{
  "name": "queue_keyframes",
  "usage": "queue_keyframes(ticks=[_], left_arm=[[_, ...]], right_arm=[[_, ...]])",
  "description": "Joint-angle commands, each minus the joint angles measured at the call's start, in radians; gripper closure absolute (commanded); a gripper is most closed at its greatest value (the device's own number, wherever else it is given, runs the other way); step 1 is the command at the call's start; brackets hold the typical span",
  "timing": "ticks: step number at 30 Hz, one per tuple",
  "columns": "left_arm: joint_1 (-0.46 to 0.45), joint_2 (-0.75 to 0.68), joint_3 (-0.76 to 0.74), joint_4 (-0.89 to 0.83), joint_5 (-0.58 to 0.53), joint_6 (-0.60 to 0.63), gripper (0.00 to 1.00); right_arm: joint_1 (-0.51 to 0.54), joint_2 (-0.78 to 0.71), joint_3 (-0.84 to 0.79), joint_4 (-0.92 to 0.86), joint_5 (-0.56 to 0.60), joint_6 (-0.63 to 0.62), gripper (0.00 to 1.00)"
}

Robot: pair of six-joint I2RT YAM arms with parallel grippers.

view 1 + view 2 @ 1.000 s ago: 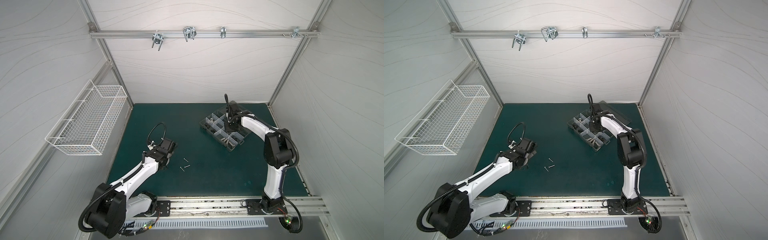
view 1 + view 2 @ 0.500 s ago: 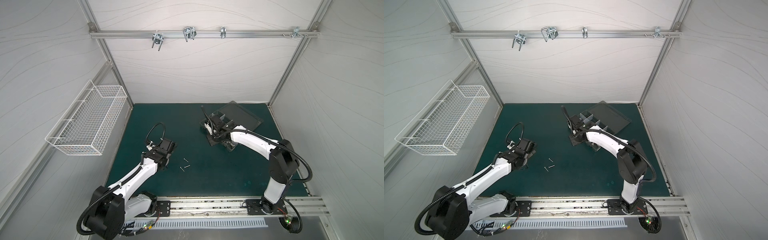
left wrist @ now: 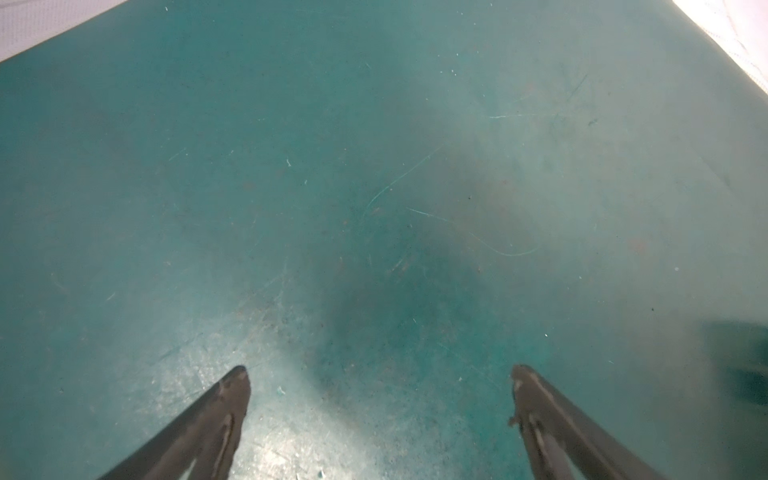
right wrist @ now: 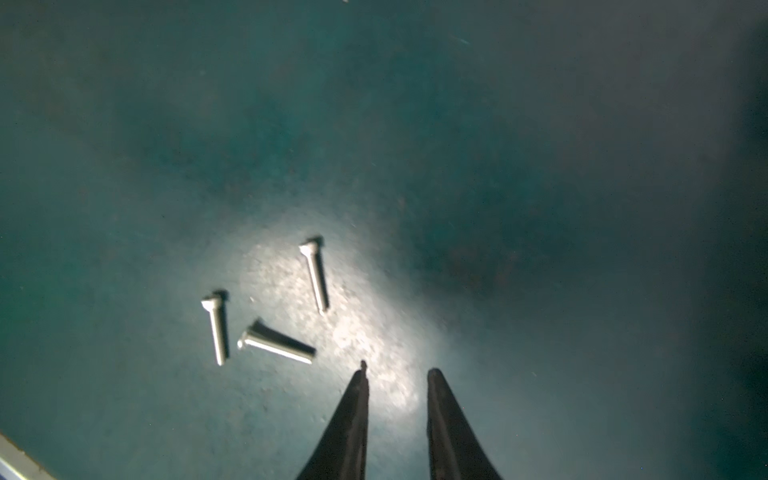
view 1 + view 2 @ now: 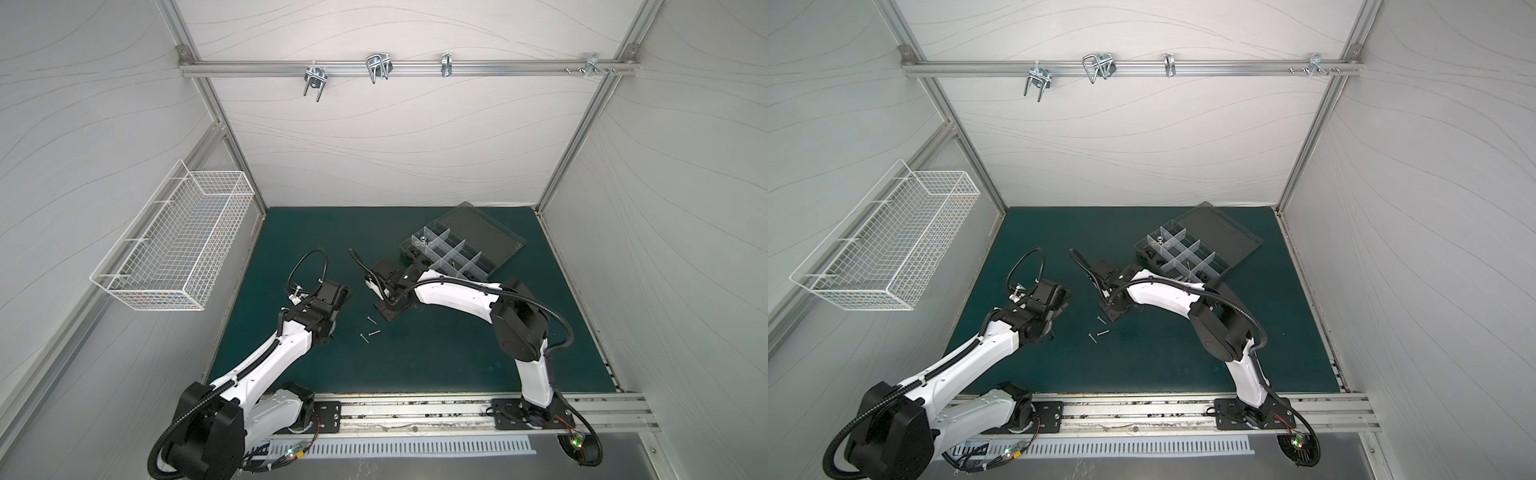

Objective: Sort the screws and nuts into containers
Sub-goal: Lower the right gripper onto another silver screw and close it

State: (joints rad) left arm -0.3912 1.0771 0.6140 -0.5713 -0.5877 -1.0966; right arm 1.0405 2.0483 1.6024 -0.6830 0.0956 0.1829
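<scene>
Screws near right tool (narrowly parted)

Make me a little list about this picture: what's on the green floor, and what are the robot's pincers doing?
loose parts: three thin silver screws lying flat, close together, on the dark green mat
box: clear plastic organizer box with white dividers, lid open, a few small parts inside
left pincer: wide open, empty, over bare mat
right pincer: slightly open, empty, near the screws

White walls, green mat, seemingly scuffed, wire basket
</scene>
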Motion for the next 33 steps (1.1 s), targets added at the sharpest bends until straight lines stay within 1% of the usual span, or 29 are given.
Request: queue_keyframes(ticks=[1, 9, 27, 29, 33], left_arm=[[0.003, -0.012, 0.0, -0.015, -0.03, -0.023, 0.01], [0.003, -0.012, -0.003, -0.013, -0.031, -0.027, 0.01], [0.004, -0.011, 0.003, -0.013, -0.035, -0.023, 0.01], [0.003, -0.011, 0.003, -0.014, -0.035, -0.023, 0.01], [0.005, -0.009, 0.004, -0.012, -0.037, -0.021, 0.01]], right_arm=[[0.02, 0.044, 0.05, -0.036, -0.016, -0.021, 0.72], [0.049, 0.126, 0.128, -0.067, -0.023, -0.046, 0.71], [0.066, 0.235, 0.212, -0.106, -0.034, -0.076, 0.69], [0.066, 0.246, 0.217, -0.112, -0.03, -0.076, 0.7], [0.064, 0.263, 0.218, -0.119, -0.024, -0.073, 0.77]])
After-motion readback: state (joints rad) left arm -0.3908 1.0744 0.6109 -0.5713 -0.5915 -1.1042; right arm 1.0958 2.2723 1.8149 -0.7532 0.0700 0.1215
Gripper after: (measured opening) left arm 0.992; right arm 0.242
